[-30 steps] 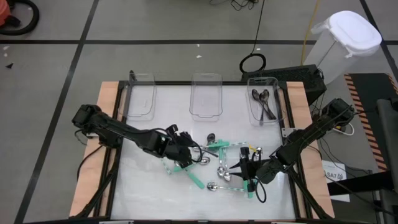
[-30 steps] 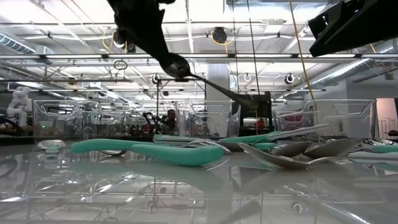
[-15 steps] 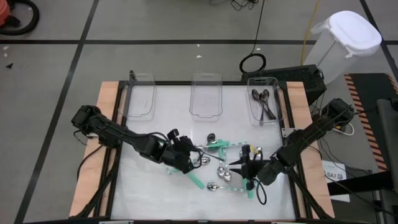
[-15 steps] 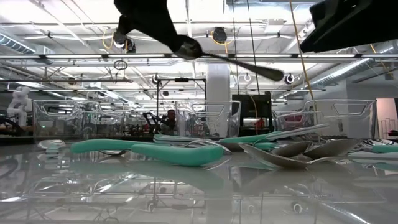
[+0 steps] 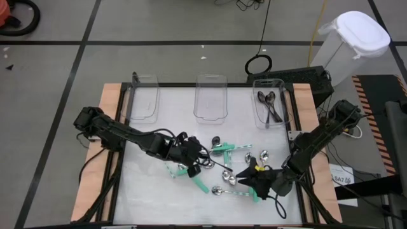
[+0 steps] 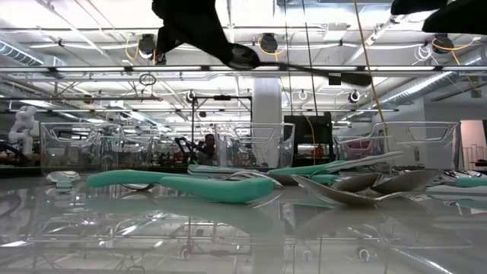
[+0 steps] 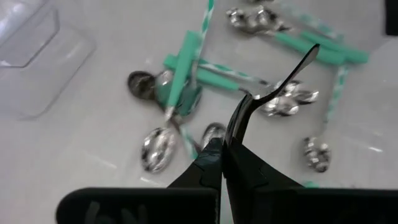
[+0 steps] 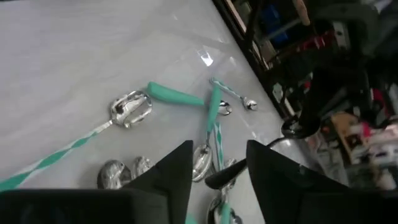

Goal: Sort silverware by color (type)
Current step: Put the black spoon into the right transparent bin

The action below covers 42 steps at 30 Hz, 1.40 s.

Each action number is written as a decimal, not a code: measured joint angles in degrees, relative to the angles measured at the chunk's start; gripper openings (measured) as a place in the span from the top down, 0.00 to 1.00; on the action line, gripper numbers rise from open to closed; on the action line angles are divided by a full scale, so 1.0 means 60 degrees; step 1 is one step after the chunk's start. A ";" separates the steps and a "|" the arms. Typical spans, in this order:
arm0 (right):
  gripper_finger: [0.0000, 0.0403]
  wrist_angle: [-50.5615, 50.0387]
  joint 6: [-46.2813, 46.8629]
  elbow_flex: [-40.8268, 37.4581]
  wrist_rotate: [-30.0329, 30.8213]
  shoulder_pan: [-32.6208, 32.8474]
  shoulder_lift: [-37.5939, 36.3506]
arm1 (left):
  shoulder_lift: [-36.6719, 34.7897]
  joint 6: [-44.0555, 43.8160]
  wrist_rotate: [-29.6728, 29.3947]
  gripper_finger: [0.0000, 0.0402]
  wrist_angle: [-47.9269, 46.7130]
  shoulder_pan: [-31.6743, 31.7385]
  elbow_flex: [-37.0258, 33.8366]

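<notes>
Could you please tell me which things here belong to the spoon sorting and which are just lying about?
Job: dark spoon in left hand; spoon pile; dark spoons in the right bin.
Lying about: white container; cable loop.

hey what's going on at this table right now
Two robot arms are sorting spoons into clear bins. The left gripper is shut on a dark spoon, held up above the pile of teal-handled and silver spoons mid-table. The right gripper hovers open over that pile, holding nothing. A few dark spoons already lie in the right-hand bin; the other two bins look empty.
</notes>
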 joint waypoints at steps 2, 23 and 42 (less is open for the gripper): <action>0.58 -0.0006 -0.0214 0.0000 0.0464 0.0116 0.0000 | 0.0000 0.0054 0.0234 0.98 0.0360 0.0000 0.0000; 0.54 0.0397 -0.5511 0.0003 0.2763 0.0876 0.0521 | -0.0007 -0.0786 0.2424 0.98 0.1502 0.0817 0.0004; 0.68 0.2549 -0.7930 0.0007 0.3936 0.0858 0.1967 | -0.0007 -0.1372 0.2434 0.98 0.1412 0.0777 0.0004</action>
